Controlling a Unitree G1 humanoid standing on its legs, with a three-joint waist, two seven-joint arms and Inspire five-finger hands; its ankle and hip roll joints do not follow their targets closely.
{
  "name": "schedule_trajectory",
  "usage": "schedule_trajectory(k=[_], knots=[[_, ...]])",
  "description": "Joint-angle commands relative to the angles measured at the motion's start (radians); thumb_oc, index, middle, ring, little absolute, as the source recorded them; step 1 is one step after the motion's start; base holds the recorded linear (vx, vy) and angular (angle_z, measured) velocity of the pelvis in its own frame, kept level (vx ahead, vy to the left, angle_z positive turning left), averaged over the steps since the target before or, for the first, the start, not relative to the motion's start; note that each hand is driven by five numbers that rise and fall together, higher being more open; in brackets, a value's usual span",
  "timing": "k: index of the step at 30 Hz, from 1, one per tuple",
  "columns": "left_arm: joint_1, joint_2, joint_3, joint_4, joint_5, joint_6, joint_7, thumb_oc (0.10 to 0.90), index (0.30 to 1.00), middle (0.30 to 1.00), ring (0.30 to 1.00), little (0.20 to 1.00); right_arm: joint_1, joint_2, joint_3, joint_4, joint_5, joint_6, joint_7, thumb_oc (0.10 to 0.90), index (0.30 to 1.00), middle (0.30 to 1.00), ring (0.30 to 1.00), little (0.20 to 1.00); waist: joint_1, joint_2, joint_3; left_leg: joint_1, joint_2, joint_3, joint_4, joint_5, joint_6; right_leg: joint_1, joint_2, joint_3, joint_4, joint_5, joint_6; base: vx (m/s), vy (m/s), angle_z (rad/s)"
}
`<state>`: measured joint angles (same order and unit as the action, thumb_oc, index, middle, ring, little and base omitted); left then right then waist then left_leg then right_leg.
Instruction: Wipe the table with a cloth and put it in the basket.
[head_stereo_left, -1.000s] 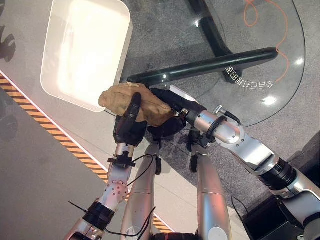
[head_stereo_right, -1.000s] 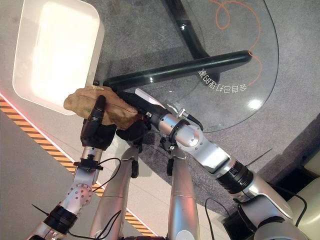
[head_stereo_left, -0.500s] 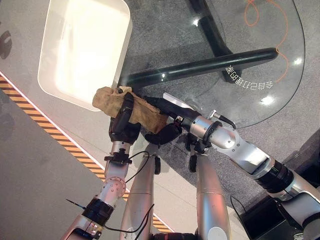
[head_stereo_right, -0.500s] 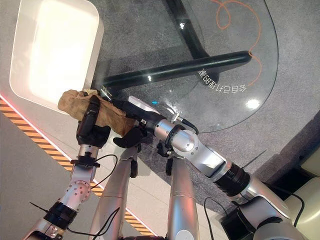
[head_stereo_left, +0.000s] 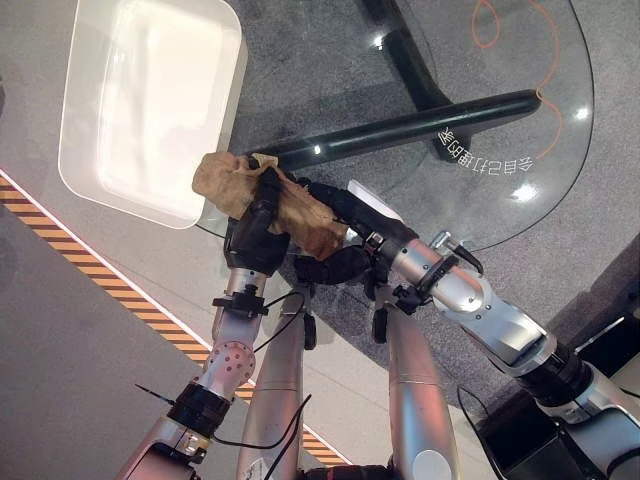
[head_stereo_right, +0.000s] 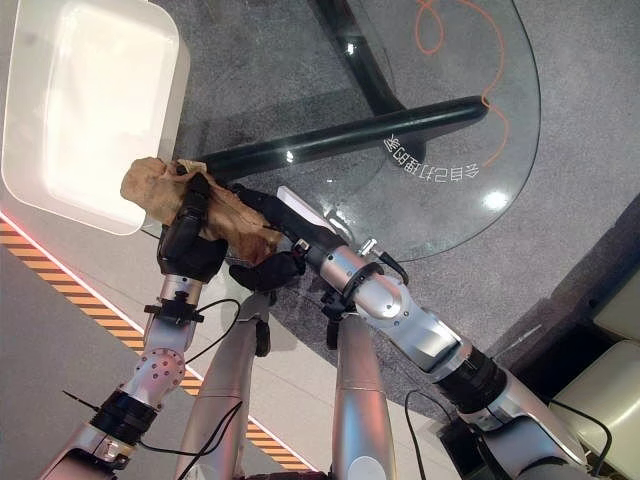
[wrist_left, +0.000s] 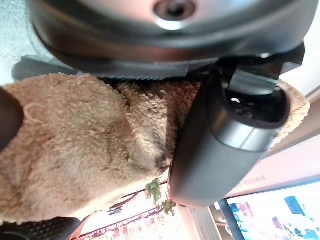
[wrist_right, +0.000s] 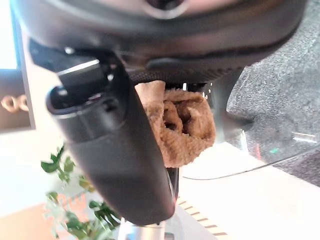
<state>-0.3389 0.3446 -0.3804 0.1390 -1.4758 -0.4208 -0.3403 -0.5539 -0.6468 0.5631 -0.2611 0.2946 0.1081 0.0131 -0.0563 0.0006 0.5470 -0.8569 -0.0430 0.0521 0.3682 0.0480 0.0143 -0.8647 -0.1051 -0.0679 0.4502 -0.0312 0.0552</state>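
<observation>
Left wrist view: left hand (wrist_left: 220, 135) has its thumb curled over the tan cloth (wrist_left: 85, 150), fingers closed on it, so the grip is firm. Right wrist view: right hand (wrist_right: 110, 150) has its thumb down alongside a bunched fold of the same cloth (wrist_right: 182, 125), which sits between the open thumb and fingers.

Head views: both hands meet at the near left edge of the glass desk (head_stereo_left: 520, 120). Left hand (head_stereo_left: 255, 225) comes up from the near left and grips the left part of the cloth (head_stereo_left: 290, 205). Right hand (head_stereo_left: 345, 235) comes in from the right and is open around the cloth's right, lower part. Cloth is crumpled between the two hands, over the desk's near left rim. Cannot tell if it touches the glass.

White basket (head_stereo_left: 95, 185) sits just to the left and far side of the cloth; the cloth's left tip overlaps its near right corner in the view. Cloth is not in the basket.

Glass desk is round and transparent, with its dark frame bar (head_stereo_left: 420, 120) visible through the top, running left to right just beyond the hands. An orange looping line (head_stereo_left: 520, 40) shows at the far right of the glass. Grey speckled floor (head_stereo_left: 320, 60) under the desk; orange-and-black striped tape (head_stereo_left: 120, 300) runs diagonally across the floor at the near left.
</observation>
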Motion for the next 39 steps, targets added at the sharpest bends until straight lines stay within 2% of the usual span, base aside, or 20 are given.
schedule_trajectory(k=[1, 8, 33, 36, 39], knots=[[0.047, -0.081, 0.019, -0.277, 0.032, -0.029, -0.212, 0.100, 0.300, 0.300, 0.300, 0.200, 0.008, 0.068, -0.199, -0.115, 0.169, -0.169, -0.139, 0.800, 0.900, 0.900, 0.900, 0.900, 0.025, 0.004, -0.027, 0.044, -0.067, 0.020, 0.016, -0.099, 0.045, -0.004, 0.091, 0.031, -0.058, 0.058, 0.023, 0.00, 0.000, 0.00], [0.067, -0.103, 0.030, -0.300, 0.061, -0.032, -0.200, 0.100, 0.300, 0.300, 0.300, 0.200, 0.086, 0.123, -0.253, -0.146, 0.182, -0.228, -0.148, 0.800, 0.900, 0.900, 0.900, 0.900, 0.013, 0.006, -0.027, 0.032, -0.062, 0.027, 0.020, -0.103, 0.046, -0.018, 0.095, 0.041, -0.052, 0.055, 0.022, 0.01, 0.009, -0.06], [0.076, -0.104, 0.042, -0.315, 0.069, -0.037, -0.193, 0.100, 0.300, 0.300, 0.300, 0.200, 0.116, 0.138, -0.256, -0.138, 0.224, -0.247, -0.141, 0.800, 0.900, 0.900, 0.900, 0.900, 0.011, 0.005, -0.027, 0.038, -0.058, 0.037, 0.004, -0.098, 0.043, -0.011, 0.095, 0.039, -0.066, 0.059, 0.022, 0.00, 0.000, 0.00], [0.079, -0.096, 0.056, -0.322, 0.077, -0.078, -0.199, 0.100, 0.300, 0.300, 0.300, 0.200, 0.122, 0.139, -0.262, -0.139, 0.225, -0.241, -0.141, 0.800, 0.900, 0.900, 0.900, 0.900, 0.012, 0.006, -0.027, 0.039, -0.057, 0.038, 0.002, -0.095, 0.043, -0.010, 0.096, 0.039, -0.067, 0.060, 0.021, 0.00, 0.000, 0.00], [0.077, -0.077, 0.091, -0.331, 0.091, -0.147, -0.204, 0.100, 0.300, 0.300, 0.300, 0.200, 0.131, 0.136, -0.263, -0.134, 0.222, -0.227, -0.139, 0.800, 0.900, 0.900, 0.900, 0.900, 0.015, 0.007, -0.027, 0.048, -0.057, 0.039, -0.001, -0.097, 0.042, -0.002, 0.096, 0.039, -0.069, 0.055, 0.020, 0.00, 0.000, 0.00]])
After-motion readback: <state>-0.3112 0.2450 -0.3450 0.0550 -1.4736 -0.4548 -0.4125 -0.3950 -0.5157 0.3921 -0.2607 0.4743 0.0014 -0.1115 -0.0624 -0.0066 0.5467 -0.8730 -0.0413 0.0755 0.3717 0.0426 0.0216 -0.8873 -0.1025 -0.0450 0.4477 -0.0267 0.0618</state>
